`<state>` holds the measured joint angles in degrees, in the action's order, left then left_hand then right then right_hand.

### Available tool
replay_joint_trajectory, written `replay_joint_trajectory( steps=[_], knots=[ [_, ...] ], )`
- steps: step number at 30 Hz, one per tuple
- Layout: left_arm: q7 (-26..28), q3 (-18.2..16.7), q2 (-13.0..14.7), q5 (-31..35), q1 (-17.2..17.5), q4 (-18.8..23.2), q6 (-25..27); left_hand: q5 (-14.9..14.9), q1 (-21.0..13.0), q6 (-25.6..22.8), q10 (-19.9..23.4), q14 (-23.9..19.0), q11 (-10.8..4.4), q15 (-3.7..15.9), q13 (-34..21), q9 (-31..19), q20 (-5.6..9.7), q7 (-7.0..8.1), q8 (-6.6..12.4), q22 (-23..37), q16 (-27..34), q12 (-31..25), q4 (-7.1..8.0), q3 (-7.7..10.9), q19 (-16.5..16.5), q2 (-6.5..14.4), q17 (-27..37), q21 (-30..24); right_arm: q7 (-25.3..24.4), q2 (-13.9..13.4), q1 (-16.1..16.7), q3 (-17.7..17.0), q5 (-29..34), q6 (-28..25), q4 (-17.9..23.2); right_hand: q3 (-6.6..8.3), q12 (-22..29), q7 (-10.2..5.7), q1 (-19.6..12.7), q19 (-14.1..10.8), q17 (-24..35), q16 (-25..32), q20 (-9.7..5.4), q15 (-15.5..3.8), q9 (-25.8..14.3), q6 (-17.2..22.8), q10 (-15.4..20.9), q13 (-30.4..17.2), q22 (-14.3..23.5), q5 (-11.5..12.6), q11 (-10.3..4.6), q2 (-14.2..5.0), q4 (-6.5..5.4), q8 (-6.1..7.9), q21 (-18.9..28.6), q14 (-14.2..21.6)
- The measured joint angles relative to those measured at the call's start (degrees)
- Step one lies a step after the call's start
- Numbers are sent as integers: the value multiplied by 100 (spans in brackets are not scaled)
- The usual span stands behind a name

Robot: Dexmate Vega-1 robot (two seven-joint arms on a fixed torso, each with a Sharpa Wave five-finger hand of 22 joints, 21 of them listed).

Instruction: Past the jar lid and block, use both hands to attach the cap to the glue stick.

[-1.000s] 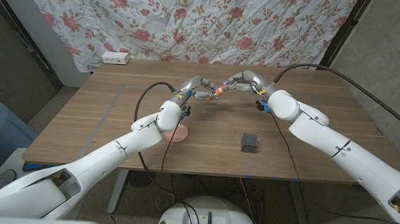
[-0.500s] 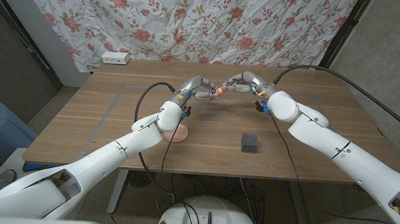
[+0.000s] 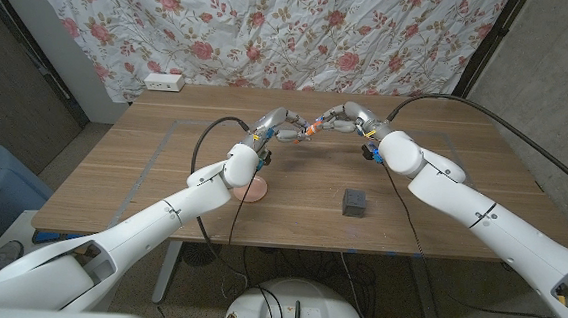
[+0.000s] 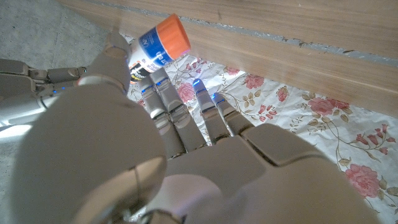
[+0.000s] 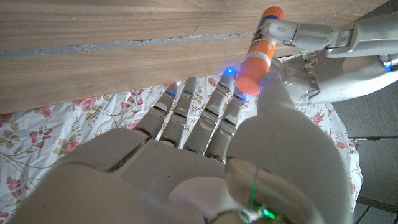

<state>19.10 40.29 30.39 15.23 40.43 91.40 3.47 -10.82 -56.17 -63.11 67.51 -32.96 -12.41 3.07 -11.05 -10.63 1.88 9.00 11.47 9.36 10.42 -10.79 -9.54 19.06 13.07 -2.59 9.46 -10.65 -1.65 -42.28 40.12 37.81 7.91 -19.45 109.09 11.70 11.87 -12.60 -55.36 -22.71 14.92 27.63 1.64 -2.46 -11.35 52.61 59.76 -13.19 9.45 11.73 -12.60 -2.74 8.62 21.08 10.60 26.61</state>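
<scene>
Floral curtain behind, wooden table (image 3: 144,159) with block (image 3: 354,202) and jar lid (image 3: 253,189) near the front. Past them, left hand (image 3: 278,127) and right hand (image 3: 343,116) meet, pinching the glue stick (image 5: 262,38); its orange cap (image 5: 254,67) looks basically on, maybe needs seating.

1. My left arm (image 3: 175,207) reaches from the lower left of the frame toward the upper middle.
2. My right arm (image 3: 462,197) comes in from the lower right.
3. My left hand (image 3: 278,127) and right hand (image 3: 344,115) meet fingertip to fingertip at upper centre, each pinching something small between them.
</scene>
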Motion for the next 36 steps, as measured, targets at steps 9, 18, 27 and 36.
replay_joint_trajectory(
  steps=[9, 18, 27, 36],
  knots=[
    [0, 4, -5, 6, 0, 3, -2, -1, 0, -9, 15, 0, 15, 0, -1, 0, 6, 6, 23, 0, 0, -26, -27, 18, 6, 0, 0, 0, -11, 31, 3, 22, 7, -9, -7, 0, 0, -31, 1, -21, 0, 0, -21, 0, -31, 31, 0, -1, 0, 0, 0, 1, 0, 12, 0, 0],
    [0, 8, -20, 10, -1, 4, -1, -1, 0, -49, 45, 0, 45, 0, -1, 0, 6, -34, 22, 0, 0, -26, -28, 19, 6, 0, 0, 0, -17, 58, 3, 41, 7, -11, -41, 0, 0, -31, 1, -63, 0, 0, 21, 0, -31, 30, 0, 16, 0, 0, 0, 1, 0, 10, 0, 0],
    [0, 13, -38, 10, -8, -9, -1, 2, 0, -49, 65, 0, 66, 0, -2, 0, 6, -34, 34, 0, 0, -29, -28, 20, 6, 0, 0, 0, -17, 91, -22, 73, 7, -20, -80, 0, 0, -32, 1, -62, -30, 0, 21, 0, -9, 30, 0, 15, 0, 0, 0, 1, 0, 10, 0, 0],
    [9, 14, -39, -3, -8, -22, -10, 4, 0, -49, 76, -22, 76, 22, -2, 0, 6, -34, 49, 0, 0, -31, -28, 20, 6, 0, 0, 0, -16, 105, -32, 80, 2, -4, -111, -94, -66, -13, 103, -62, -53, -37, 21, 0, 8, -246, -222, 38, 0, 0, 9, 103, -33, -153, 0, 0]
  ],
)
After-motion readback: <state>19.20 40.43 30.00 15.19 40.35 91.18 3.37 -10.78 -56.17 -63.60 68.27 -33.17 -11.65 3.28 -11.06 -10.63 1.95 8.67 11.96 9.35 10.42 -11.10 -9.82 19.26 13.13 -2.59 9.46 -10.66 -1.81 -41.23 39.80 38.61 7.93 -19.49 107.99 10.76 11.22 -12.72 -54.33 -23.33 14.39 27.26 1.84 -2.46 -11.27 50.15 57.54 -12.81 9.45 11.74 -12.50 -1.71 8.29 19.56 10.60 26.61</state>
